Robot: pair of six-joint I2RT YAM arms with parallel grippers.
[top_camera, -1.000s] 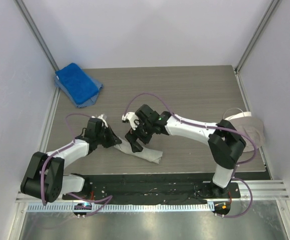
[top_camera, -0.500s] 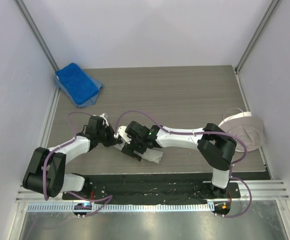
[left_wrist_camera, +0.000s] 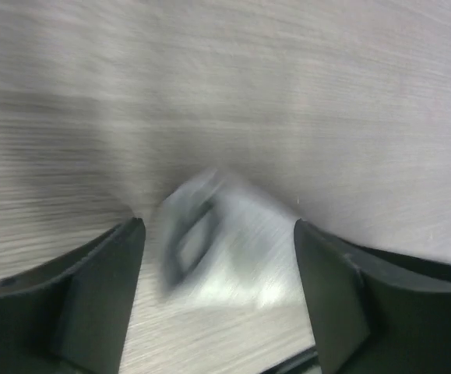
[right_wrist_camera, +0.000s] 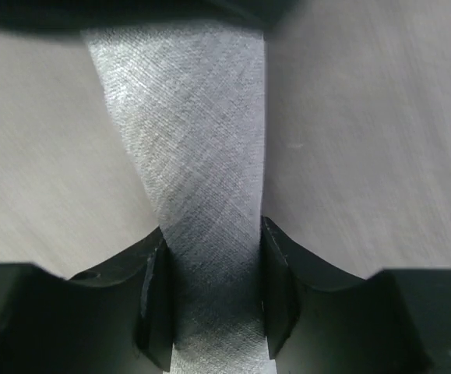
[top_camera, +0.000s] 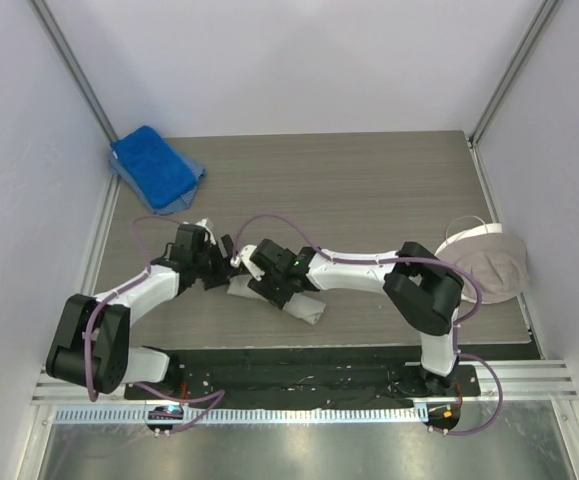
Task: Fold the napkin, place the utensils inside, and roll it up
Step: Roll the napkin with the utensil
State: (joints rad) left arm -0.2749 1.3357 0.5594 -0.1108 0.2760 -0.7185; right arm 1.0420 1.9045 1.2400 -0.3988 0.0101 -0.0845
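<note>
While the right gripper (right_wrist_camera: 213, 269) has lowered over the past second, its fingers (right_wrist_camera: 151, 280) pinch the rolled napkin (top_camera: 307, 308) lying near the front edge of the table (top_camera: 369, 190). The left gripper (left_wrist_camera: 219, 253) is opening and moving away from the roll's blurred end, so the rolling looks nearly finished.

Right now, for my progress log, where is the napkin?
In the top view, the napkin lies near the table's front edge, left of centre, pinched by the right gripper, with the left gripper open at its left end.

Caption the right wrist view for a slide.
Right gripper pinching a narrow band of light grey napkin on the wood-grain table.
</note>
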